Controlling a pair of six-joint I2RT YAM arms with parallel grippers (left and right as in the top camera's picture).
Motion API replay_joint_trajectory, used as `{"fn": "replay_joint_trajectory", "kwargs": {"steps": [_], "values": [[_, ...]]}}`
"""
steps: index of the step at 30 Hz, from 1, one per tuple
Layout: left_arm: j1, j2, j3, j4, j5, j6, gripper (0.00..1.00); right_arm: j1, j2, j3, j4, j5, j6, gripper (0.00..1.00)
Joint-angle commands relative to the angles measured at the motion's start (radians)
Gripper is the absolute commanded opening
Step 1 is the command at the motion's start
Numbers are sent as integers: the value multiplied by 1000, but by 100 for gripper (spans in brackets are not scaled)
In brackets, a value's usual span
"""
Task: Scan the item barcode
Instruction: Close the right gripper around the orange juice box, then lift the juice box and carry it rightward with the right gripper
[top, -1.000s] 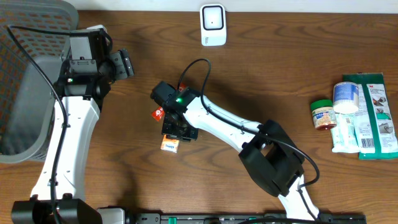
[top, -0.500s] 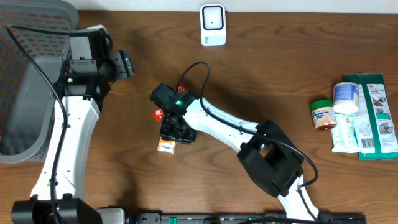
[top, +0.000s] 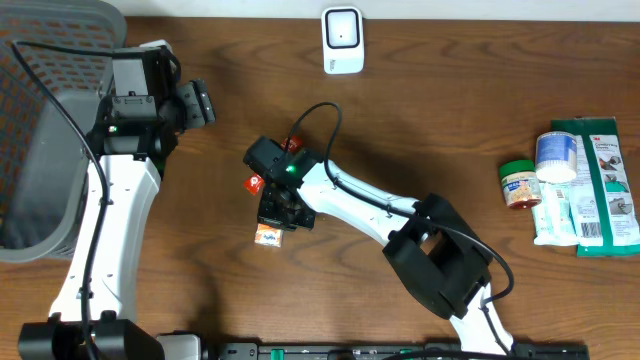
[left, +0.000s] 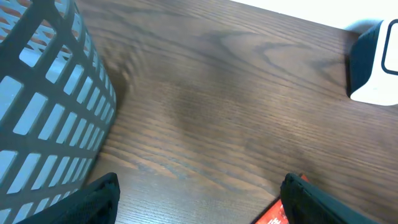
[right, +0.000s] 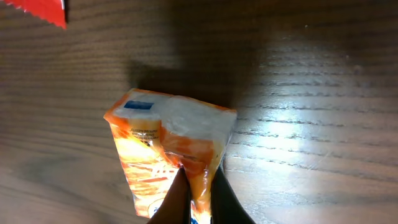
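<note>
A small orange packet (top: 267, 235) lies on the wooden table, just below my right gripper (top: 281, 213). In the right wrist view the gripper (right: 198, 186) is shut, pinching the crinkled edge of the orange packet (right: 168, 137) between its two dark fingers. A white barcode scanner (top: 342, 40) stands at the table's far edge and shows in the left wrist view at the right edge (left: 379, 62). My left gripper (top: 197, 103) hangs open over bare wood beside the basket, with nothing between its fingers (left: 93, 199).
A grey mesh basket (top: 40, 150) fills the left side. A red packet (top: 254, 183) lies next to the right gripper. At the right edge sit a small jar (top: 519, 184), a white tube (top: 556, 158) and a green package (top: 606, 190).
The right gripper's jaws have closed onto the orange packet, which has shifted slightly left. The left arm has not moved.
</note>
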Motion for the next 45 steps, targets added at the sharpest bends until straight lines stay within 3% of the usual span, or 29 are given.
{"fn": "replay_joint_trajectory", "kwargs": {"steps": [1, 4, 6, 10, 14, 21, 24, 33, 40, 45], "values": [[0, 10, 3, 1, -12, -2, 83, -38, -1, -27, -17, 10, -181, 1], [0, 10, 3, 1, -12, -2, 83, -92, -42, -26, -37, -92, -505, 1], [0, 10, 3, 1, -12, -2, 83, -140, -71, -26, -86, -218, -613, 1], [0, 10, 3, 1, -12, -2, 83, -231, -112, -26, -124, -608, -962, 1], [0, 10, 3, 1, -12, -2, 83, -313, -114, -26, -204, -956, -1217, 1], [0, 10, 3, 1, -12, -2, 83, -464, -114, -35, -482, -1121, -1631, 1], [0, 10, 3, 1, -12, -2, 83, -522, -114, -60, -539, -1162, -1718, 1], [0, 10, 3, 1, -12, -2, 83, -655, -114, -195, -588, -1199, -1775, 1], [0, 10, 3, 1, -12, -2, 83, -739, -114, -209, -841, -1181, -2067, 1], [0, 10, 3, 1, -12, -2, 83, -752, -114, -212, -852, -1146, -2084, 1]]}}
